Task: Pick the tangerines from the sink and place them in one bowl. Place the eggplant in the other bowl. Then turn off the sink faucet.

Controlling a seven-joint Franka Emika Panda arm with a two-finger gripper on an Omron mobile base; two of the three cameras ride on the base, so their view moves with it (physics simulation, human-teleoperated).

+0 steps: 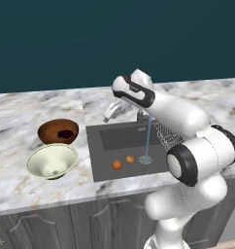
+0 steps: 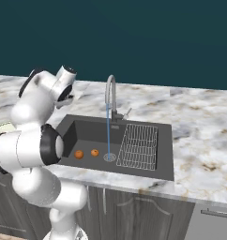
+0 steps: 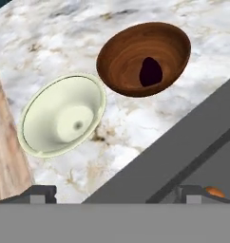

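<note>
While its two finger tips sit wide apart with nothing between them, the gripper (image 3: pixel 114 193) hangs above the marble counter (image 1: pixel 22 187) beside the sink (image 1: pixel 102 160). The eggplant (image 3: pixel 150 71) already lies in the reddish-brown bowl (image 3: pixel 131 52); the cream-green bowl (image 3: pixel 45 118) just beside it holds nothing. Both tangerines (image 1: pixel 117 165) rest near the drain (image 2: pixel 109 157) (water runs from the gooseneck faucet (image 2: pixel 110 91)). A clean pick likely calls for dropping straight over one fruit, clear of the stream.
</note>
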